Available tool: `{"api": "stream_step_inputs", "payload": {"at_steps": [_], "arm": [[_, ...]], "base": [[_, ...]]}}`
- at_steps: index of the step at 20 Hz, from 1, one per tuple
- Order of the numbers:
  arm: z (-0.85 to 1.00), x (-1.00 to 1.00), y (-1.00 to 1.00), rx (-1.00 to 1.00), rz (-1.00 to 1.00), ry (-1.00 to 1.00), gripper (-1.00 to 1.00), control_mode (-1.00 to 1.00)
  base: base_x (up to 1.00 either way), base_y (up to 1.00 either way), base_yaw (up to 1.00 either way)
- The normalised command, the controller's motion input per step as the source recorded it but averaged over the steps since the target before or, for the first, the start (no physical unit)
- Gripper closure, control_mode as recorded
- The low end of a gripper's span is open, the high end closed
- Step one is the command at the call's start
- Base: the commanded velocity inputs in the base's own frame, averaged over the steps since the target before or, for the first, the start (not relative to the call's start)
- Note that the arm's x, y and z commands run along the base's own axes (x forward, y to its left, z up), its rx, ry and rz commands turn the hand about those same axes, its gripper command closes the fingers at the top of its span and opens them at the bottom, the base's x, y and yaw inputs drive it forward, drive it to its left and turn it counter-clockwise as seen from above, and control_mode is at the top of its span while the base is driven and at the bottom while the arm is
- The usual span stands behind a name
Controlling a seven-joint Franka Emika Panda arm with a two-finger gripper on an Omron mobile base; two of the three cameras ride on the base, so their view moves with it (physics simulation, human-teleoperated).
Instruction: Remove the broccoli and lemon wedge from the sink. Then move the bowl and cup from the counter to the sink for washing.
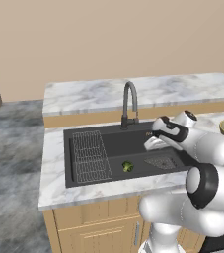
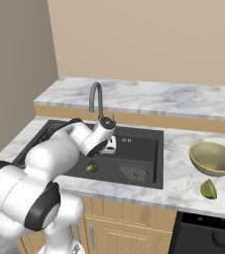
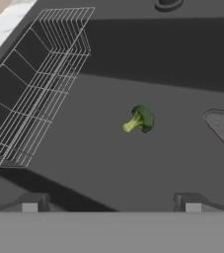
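Arm bent over the sink [image 1: 84, 178]; tool [image 3: 111, 202] points down above the broccoli [image 3: 139, 119], jaws fully apart, holding nothing.

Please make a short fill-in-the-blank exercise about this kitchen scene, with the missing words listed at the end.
1. The small dark green bumpy broccoli floret lies on the floor of the matte black ____.
2. The smooth yellow-green lemon wedge rests on the white marble counter, beside the tan-yellow ____.
3. The robot's hand hangs above the floret with its fingers ____.

Missing words: sink; bowl; open
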Motion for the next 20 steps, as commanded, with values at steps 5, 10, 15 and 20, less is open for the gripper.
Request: {"api": "stream_step_inputs", "payload": {"at_steps": [5, 10, 15, 20], "arm": [[-0.13, 0.05, 0.11, -0.01, 0.00, 0.00, -1.00, -1.00], [-0.12, 0.02, 0.12, -0.02, 0.00, 0.00, -1.00, -1.00], [-0.11, 0.00, 0.09, -0.04, 0.00, 0.00, -1.00, -1.00], [-0.09, 0.00, 0.06, -0.05, 0.00, -0.02, -1.00, -1.00]], "base": [[0.00, 0.00, 0.00], [0.00, 0.00, 0.00], [0.00, 0.00, 0.00], [0.00, 0.00, 0.00]]}}
